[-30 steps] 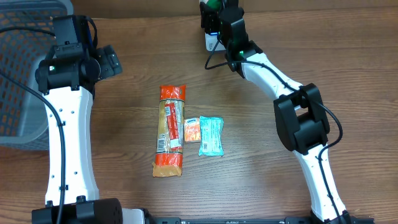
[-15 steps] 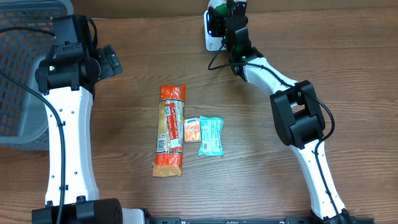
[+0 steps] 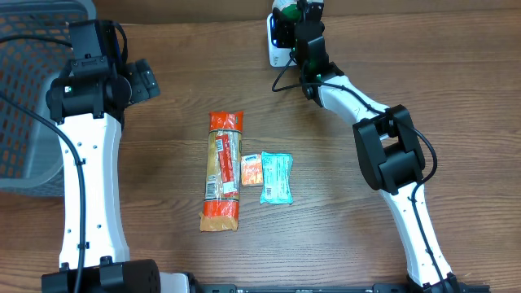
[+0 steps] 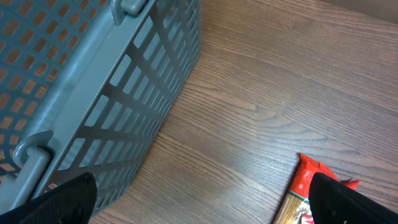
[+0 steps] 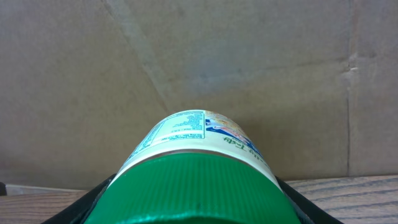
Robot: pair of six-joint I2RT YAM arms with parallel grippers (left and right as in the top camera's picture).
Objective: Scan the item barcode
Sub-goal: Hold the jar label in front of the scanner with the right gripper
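My right gripper (image 3: 298, 18) is at the table's far edge, shut on a white canister with a green ribbed lid (image 3: 284, 9). In the right wrist view the lid (image 5: 198, 186) fills the bottom between the black fingers (image 5: 93, 200), and the printed label (image 5: 186, 127) faces a plain brown wall. No barcode shows on the canister in any view. Just beside the canister, a white device stands on the table. My left gripper (image 3: 143, 80) hangs open over bare wood next to the basket, holding nothing (image 4: 202, 208).
A grey plastic basket (image 3: 32, 89) (image 4: 93, 81) fills the far left corner. A long red-ended pasta packet (image 3: 223, 171) (image 4: 308, 186), a small orange packet (image 3: 251, 169) and a teal packet (image 3: 276, 177) lie mid-table.
A second ago the right arm shifted slightly right along the far edge with the canister; it has held still since. The left arm has not moved.
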